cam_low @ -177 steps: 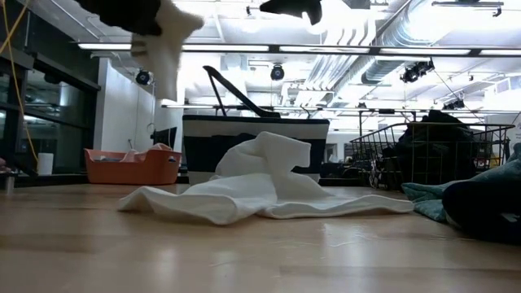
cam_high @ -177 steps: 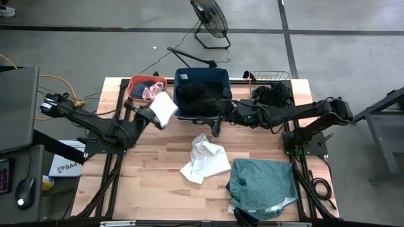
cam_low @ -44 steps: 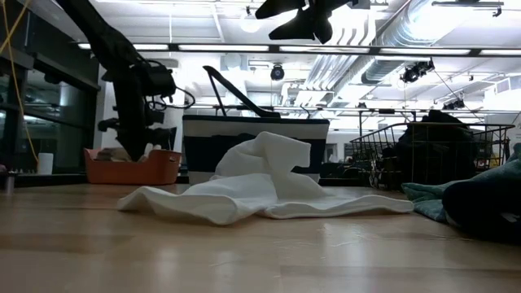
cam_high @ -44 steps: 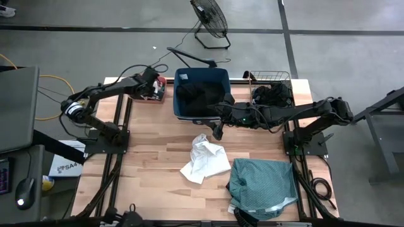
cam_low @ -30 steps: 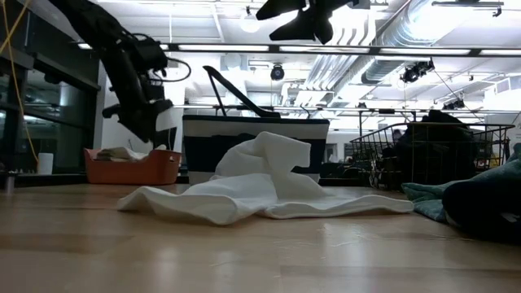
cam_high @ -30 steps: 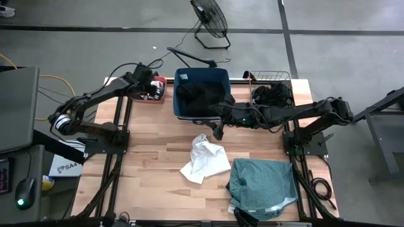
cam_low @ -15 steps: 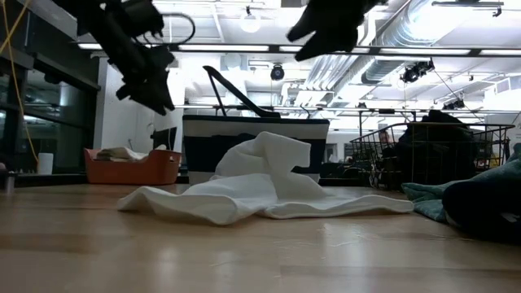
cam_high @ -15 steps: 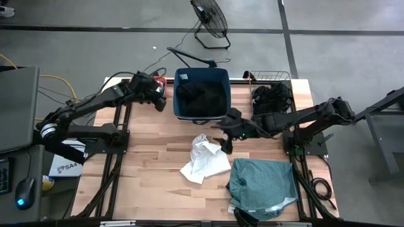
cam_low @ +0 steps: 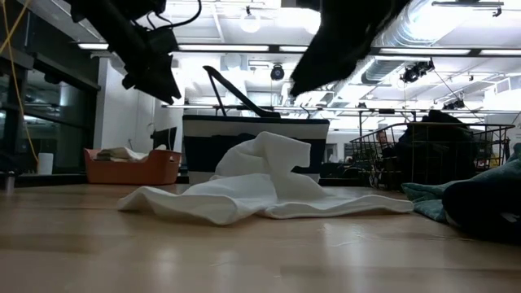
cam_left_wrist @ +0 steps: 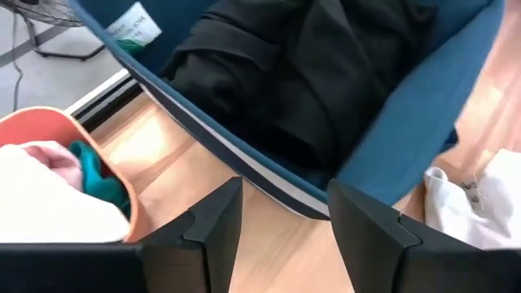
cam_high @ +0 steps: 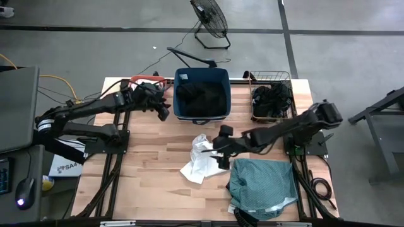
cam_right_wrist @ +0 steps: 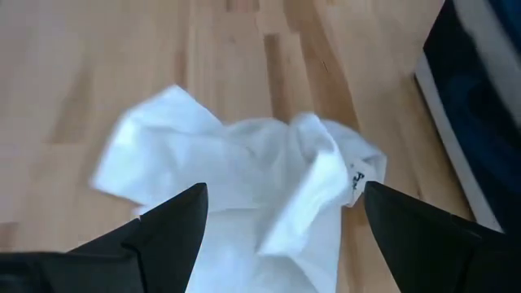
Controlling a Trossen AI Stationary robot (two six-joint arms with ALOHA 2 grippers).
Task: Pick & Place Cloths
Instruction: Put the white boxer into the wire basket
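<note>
A crumpled white cloth (cam_high: 203,161) (cam_right_wrist: 244,155) lies on the wooden table (cam_high: 151,183) at its middle. My right gripper (cam_high: 221,157) (cam_right_wrist: 285,191) hangs open just above the cloth's right side, fingers wide apart and slanting down, touching nothing. A large teal-green cloth (cam_high: 262,183) lies near the front right. My left gripper (cam_high: 163,110) (cam_left_wrist: 285,191) is open and holds nothing, in the air between the orange basin (cam_left_wrist: 81,134) and the navy tub (cam_high: 202,94). The basin holds white, pink and teal cloths; black cloths (cam_left_wrist: 309,73) fill the tub.
A wire basket (cam_high: 271,94) with dark cloths stands at the back right beside the tub. A floor fan (cam_high: 209,22) stands beyond the table's far edge. Bare wood lies at the table's near left.
My left gripper has risen from the orange basin and swung toward the table's right and near side, stopping by the tub's left front corner. My right gripper has left the tub's front, gone toward the near edge and down over the white cloth, tipping further down. The cloths lying on the table have not moved.
</note>
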